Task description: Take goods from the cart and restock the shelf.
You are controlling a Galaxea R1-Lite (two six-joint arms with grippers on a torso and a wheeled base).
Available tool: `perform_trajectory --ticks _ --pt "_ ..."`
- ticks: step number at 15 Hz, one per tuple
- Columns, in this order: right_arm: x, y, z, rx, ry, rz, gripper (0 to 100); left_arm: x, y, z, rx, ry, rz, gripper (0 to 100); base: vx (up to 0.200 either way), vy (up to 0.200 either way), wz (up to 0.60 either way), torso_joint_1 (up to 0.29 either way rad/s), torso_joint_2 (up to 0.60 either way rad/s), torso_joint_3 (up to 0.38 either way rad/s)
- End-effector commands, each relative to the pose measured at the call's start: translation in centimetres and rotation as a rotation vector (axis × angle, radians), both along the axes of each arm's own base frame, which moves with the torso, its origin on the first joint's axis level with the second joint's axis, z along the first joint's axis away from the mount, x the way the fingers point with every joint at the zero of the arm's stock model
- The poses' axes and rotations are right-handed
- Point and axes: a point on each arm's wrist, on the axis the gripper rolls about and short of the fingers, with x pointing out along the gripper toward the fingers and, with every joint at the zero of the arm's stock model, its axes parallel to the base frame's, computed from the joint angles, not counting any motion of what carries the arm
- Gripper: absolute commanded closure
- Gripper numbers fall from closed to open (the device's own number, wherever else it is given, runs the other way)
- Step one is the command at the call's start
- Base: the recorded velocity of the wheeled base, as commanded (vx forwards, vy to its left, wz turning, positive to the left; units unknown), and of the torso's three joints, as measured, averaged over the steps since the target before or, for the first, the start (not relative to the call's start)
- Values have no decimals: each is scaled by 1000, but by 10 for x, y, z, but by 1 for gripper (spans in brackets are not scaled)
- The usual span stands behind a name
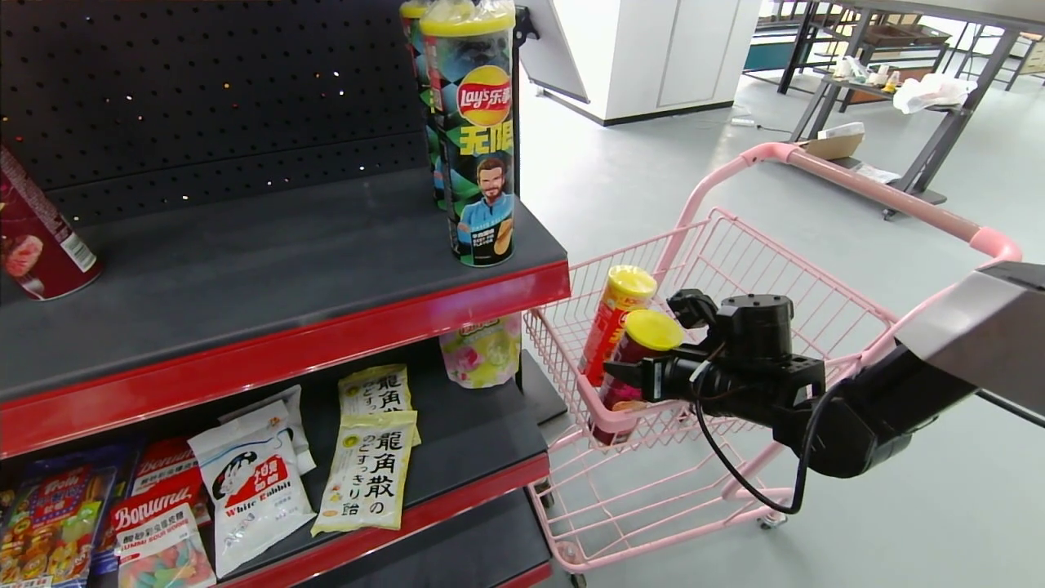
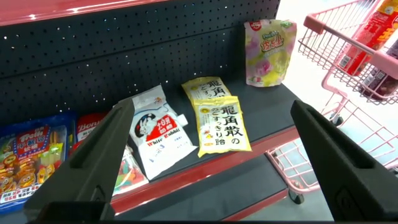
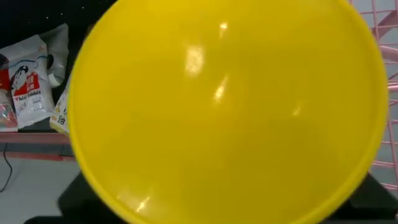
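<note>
Right pincer [image 1: 633,380] clamps yellow-lidded can [image 1: 630,353] at cart [image 1: 735,222] rim beside shelf [image 1: 343,322] edge — left pincer [image 2: 208,155] wide.

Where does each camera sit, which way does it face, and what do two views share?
Head view: on the robot's head, looking down at shelf and pink cart; right end effector at a yellow-lidded can.
Left wrist view: left wrist, facing the lower shelf; left end effector, open, frames it.
Right wrist view: right wrist, close against the can's lid.
Shared: head and left wrist views show the yellow candy bags.
</note>
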Motion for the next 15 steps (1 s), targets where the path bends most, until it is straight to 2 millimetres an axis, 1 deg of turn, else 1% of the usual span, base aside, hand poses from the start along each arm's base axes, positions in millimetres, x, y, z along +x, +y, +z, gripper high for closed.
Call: perform_trajectory --ticks 1,3,4,5,7,9,10,11,12,13,14,15 --pt "1 1 -4 1 13 1 100 0 0 0 0 1 -1 0 0 0 0 0 0 0" --pt "-3 0 -7 -6 23 0 100 0 0 0 -1 1 -1 0 0 0 0 0 0 0" --pt "-5 -1 -5 -4 7 -5 100 0 0 0 -1 1 -2 0 0 0 0 0 0 0" --pt "-9 -3 3 -1 -30 -23 100 0 0 0 -1 1 -1 0 0 0 0 0 0 0" --pt "-19 -9 30 11 -111 -68 100 0 0 0 -3 1 -1 0 0 0 0 0 0 0" --pt "-25 -18 61 31 -199 -104 100 0 0 0 -3 1 -1 0 0 0 0 0 0 0" --pt "-25 -18 61 31 -199 -104 100 0 0 0 -3 1 -1 0 0 0 0 0 0 0" --pt "-26 -31 87 21 -294 -128 100 0 0 0 -3 1 -1 0 0 0 0 0 0 0" --pt "-27 -38 94 13 -320 -141 100 0 0 0 -3 1 -1 0 0 0 0 0 0 0" --pt "-32 -50 110 1 -363 -171 100 0 0 0 -3 1 -1 0 0 0 0 0 0 0" --pt "-39 -57 127 -1 -400 -183 100 0 0 0 -4 1 -2 0 0 0 0 0 0 0" --pt "-52 -63 150 -7 -423 -189 100 0 0 0 -4 1 -2 0 0 0 0 0 0 0"
